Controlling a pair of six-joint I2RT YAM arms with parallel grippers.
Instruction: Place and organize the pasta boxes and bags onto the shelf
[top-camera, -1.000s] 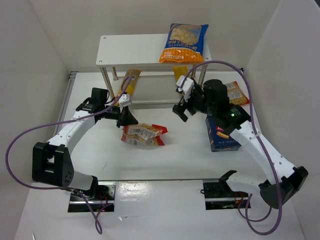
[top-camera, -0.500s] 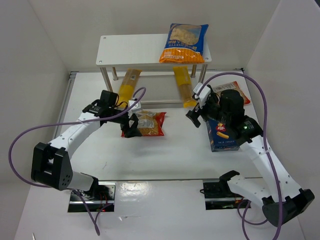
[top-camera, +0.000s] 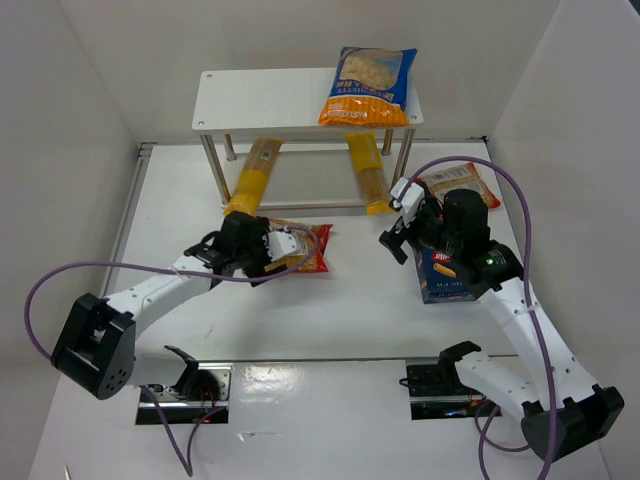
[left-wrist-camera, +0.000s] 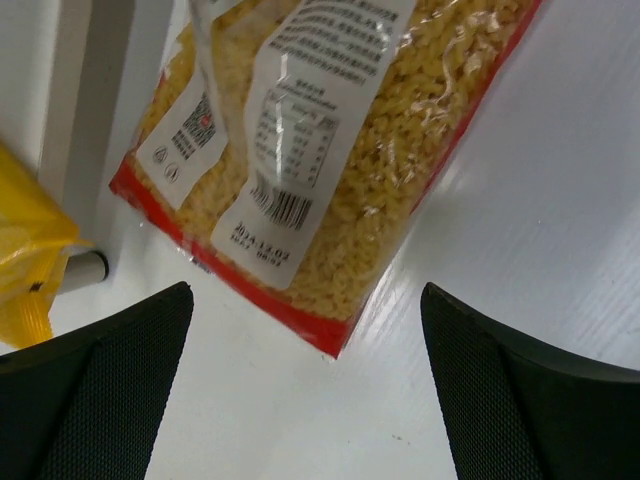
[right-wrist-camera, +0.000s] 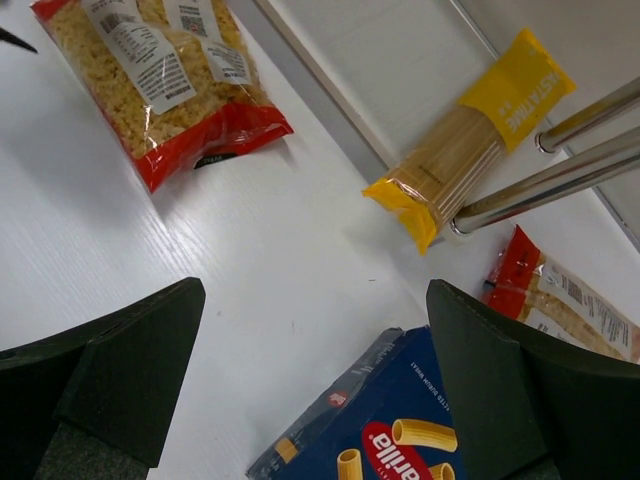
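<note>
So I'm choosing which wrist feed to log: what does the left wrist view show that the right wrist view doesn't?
Only the left wrist: the corner of one yellow spaghetti pack, at the frame's left edge. Only the right wrist: the blue box, a second red bag and the other spaghetti pack beside the metal shelf legs. Both: the red bag lying label-up on the white table.

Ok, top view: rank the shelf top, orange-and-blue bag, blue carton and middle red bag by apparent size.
1. shelf top
2. orange-and-blue bag
3. blue carton and red bag: these look alike, and each is partly hidden by an arm, so unranked.
</note>
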